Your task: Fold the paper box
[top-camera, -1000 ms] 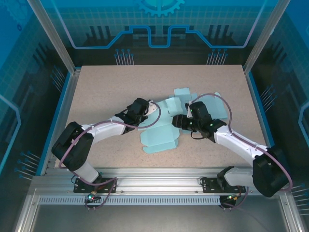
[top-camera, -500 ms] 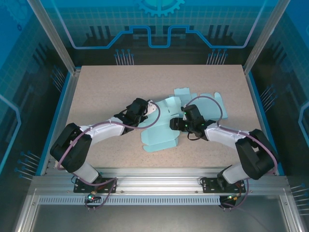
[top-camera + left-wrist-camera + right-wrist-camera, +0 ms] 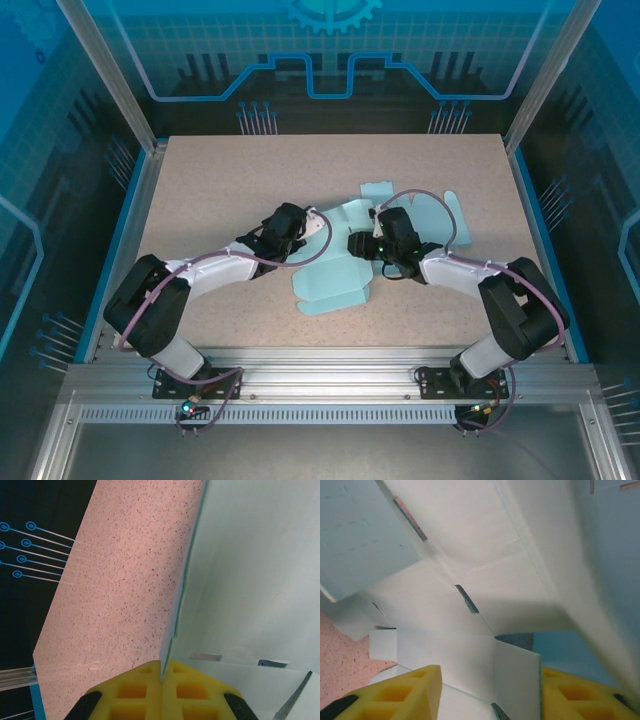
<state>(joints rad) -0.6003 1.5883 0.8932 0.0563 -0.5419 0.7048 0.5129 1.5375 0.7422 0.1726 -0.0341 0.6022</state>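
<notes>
**Mid-fold, both arms at the blank.** The pale turquoise die-cut paper box point(image 3: 335, 285) lies near the middle of the speckled beige desk point(image 3: 230, 170). It is mostly flat, with a few panels lifted where the two arms meet it.

The left claw point(image 3: 303, 238) is at the sheet's left side. In the left wrist view its yellow foam pads point(image 3: 135, 692) are pressed together, pinching a thin raised paper edge point(image 3: 172, 630) that runs up from between them.

The right claw point(image 3: 356, 245) reaches in from the opposite side. Its pads stand partly apart, and a small upright white flap point(image 3: 516, 675) sits between them, closer to the right-hand pad. There is a visible gap on the other side, so nothing appears clamped.

Judged stage: early. No walls are standing and the slots point(image 3: 466, 599) hold no tabs, so the step in hand is raising and creasing one side panel against the anchored sheet.

The next move probably calls for the right claw either to close on the flap or to push it over along its score line, while the left claw holds the sheet so that it cannot slide. The paper is thin, so gentle, steady force is advisable.
</notes>
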